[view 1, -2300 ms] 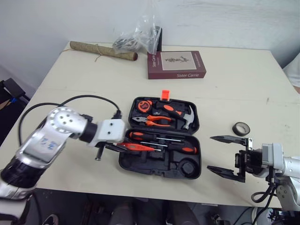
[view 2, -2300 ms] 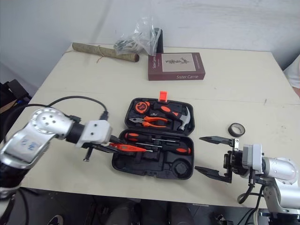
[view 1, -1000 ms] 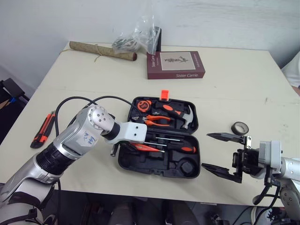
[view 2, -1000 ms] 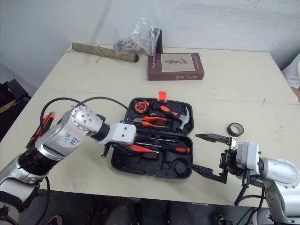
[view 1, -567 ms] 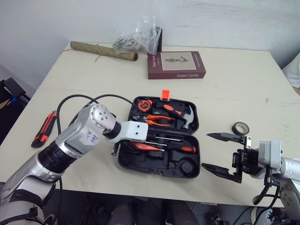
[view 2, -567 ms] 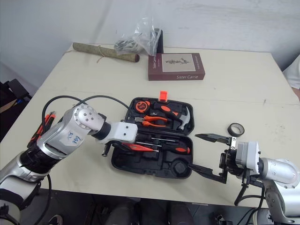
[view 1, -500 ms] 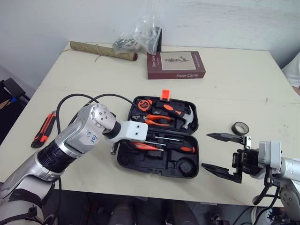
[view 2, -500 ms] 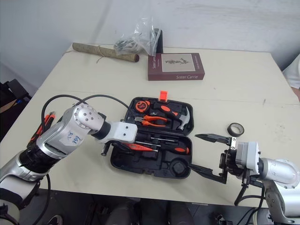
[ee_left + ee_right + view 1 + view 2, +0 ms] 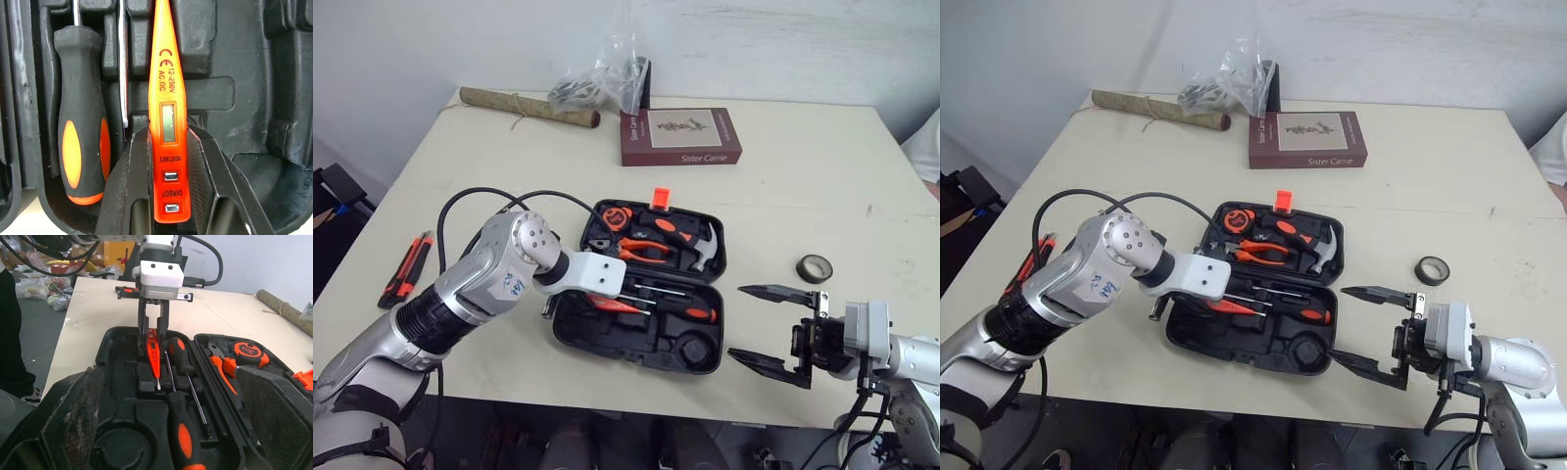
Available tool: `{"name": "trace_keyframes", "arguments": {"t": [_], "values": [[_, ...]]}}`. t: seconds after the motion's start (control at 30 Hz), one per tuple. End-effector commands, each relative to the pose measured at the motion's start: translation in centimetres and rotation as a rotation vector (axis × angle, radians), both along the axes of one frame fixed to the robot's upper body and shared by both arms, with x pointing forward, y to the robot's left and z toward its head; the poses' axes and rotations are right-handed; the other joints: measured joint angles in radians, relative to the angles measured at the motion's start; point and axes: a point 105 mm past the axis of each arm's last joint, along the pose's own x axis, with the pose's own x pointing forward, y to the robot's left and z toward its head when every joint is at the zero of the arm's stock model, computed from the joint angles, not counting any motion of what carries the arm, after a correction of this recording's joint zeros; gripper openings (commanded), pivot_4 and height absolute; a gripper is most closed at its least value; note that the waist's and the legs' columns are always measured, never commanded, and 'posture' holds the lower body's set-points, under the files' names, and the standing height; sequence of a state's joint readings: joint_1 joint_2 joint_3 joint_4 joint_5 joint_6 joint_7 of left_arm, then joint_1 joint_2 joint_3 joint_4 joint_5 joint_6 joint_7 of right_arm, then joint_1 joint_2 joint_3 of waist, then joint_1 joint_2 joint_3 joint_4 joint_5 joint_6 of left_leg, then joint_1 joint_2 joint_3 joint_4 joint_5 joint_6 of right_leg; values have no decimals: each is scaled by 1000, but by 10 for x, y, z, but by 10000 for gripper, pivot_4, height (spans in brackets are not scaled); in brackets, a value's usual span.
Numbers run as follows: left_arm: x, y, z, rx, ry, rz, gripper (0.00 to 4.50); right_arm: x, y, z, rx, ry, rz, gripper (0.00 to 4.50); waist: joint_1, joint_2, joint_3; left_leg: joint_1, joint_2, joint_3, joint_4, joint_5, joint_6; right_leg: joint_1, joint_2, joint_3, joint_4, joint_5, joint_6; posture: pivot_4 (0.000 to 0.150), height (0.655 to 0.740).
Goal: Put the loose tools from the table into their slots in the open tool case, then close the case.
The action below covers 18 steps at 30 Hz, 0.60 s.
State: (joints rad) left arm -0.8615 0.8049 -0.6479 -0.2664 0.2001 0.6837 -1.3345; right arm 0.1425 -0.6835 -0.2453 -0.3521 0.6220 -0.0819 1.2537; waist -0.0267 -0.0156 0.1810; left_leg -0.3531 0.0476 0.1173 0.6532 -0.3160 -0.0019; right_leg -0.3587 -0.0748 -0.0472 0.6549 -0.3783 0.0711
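1. My left gripper [image 9: 167,134] is squeezing the orange tester [image 9: 165,73]. One finger presses on each side of the end with the little buttons.
2. My left wrist view is very close. There I can read "12-250V" on the tester and see its small window. A thin metal rod [image 9: 123,73] lies just beside it, and next to that is a black and orange screwdriver [image 9: 80,132]. All three are in the lower half of the tool case [image 9: 607,338].
3. My head views show the whole table [image 9: 803,176]. The tool case lies open in the middle of the frame. Its upper half holds a tape measure [image 9: 612,216], pliers [image 9: 641,252] and a hammer [image 9: 705,250].
4. My right gripper [image 9: 736,321] is at the lower right of the frame, near the case's right end. Its fingers are spread wide with nothing between them.
5. Two tools lie loose on the table. The tape roll [image 9: 818,267] is right of the case. The utility knife [image 9: 406,266] is near the table's left edge.
6. My right wrist view looks along the case from its other end. There the tester slants with its tip down in the case.
7. I cannot tell if the tester sits all the way in its slot. Its tip is cut off at the top of my left wrist view. In my head views, my left arm covers the case's left end.
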Motion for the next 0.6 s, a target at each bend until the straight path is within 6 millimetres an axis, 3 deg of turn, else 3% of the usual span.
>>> {"name": "trace_keyframes", "arguments": {"t": [0.03,0.27,0.43,0.6], "values": [[1,9,-2,57,-6,27,3039,-2,1,5,13,-26,5,45000,0,0,0,0,0,0,0,0,0,0,0,0,0,0,0,1500,7400],[-2,5,-9,7,20,-14,3039,-2,1,3,17,-25,7,45000,1,0,0,0,0,0,0,0,0,0,0,0,0,0,0,1500,7400],[-6,-7,6,-105,3,-80,26933,-1,0,2,15,-22,7,45000,0,0,0,0,0,0,0,0,0,-1,0,0,0,0,0,1500,7400],[-24,-10,30,-146,32,-146,26933,-2,-2,1,10,-9,16,45000,3,-1,1,-3,0,0,2,0,0,-3,0,0,0,0,0,1500,7400]]}}
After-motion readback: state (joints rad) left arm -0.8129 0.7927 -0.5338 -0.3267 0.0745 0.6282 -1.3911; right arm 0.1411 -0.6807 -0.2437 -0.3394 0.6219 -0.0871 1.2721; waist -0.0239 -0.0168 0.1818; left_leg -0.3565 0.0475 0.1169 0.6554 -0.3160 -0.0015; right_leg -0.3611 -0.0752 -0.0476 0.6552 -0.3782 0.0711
